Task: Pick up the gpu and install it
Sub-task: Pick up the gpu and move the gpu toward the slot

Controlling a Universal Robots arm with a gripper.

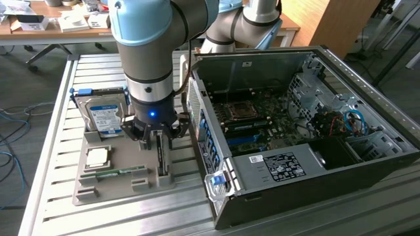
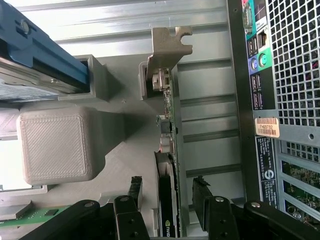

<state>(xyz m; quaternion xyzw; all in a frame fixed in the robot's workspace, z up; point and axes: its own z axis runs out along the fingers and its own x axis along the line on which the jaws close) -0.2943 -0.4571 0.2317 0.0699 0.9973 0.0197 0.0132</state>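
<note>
The gpu stands on its edge in a slot of the grey holder on the table, just beside the open computer case. In the wrist view the gpu runs as a thin dark card with its silver bracket at the far end. My gripper hangs straight down over it. It is open, and its black fingers straddle the card's near end, one on each side with a small gap to each face. My gripper holds nothing.
A hard drive with a blue-white label stands at the holder's back, its blue rail close by. A processor and a green memory stick lie in the holder. The case's rear panel is close to the card.
</note>
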